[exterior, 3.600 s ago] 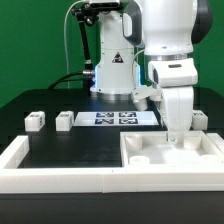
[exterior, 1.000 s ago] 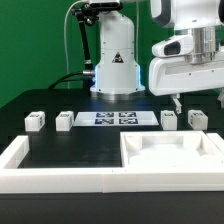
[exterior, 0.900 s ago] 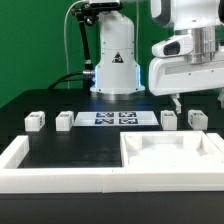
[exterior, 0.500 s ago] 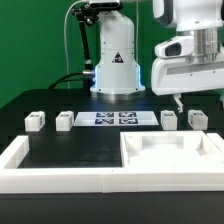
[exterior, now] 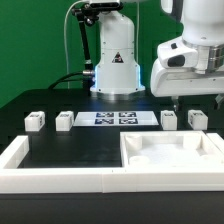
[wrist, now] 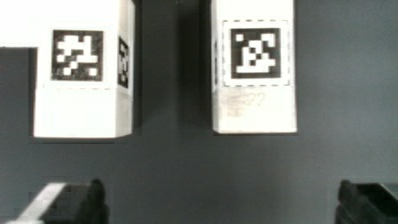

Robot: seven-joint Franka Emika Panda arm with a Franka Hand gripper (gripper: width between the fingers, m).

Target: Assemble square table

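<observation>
The white square tabletop panel (exterior: pixel 172 157) with a raised rim lies at the front of the exterior view's right. Four small white tagged leg blocks stand in a row behind it: two on the left (exterior: pixel 35 121) (exterior: pixel 66 120) and two on the right (exterior: pixel 169 119) (exterior: pixel 197 119). My gripper (exterior: pixel 197 102) hangs above the two right leg blocks, open and empty. In the wrist view two tagged leg blocks (wrist: pixel 86 75) (wrist: pixel 253 70) stand side by side on the black surface, with my gripper (wrist: pixel 217 205) open; its dark fingertips (wrist: pixel 63 203) are far apart and touch nothing.
The marker board (exterior: pixel 118 118) lies flat between the two pairs of leg blocks. A long white rail (exterior: pixel 45 178) borders the black surface at the front and left. The robot base (exterior: pixel 115 62) stands behind the marker board.
The gripper was down inside the tabletop panel 3.6 s ago and has since risen clear of it. In the last second the wrist has turned and shifted slightly above the right leg blocks.
</observation>
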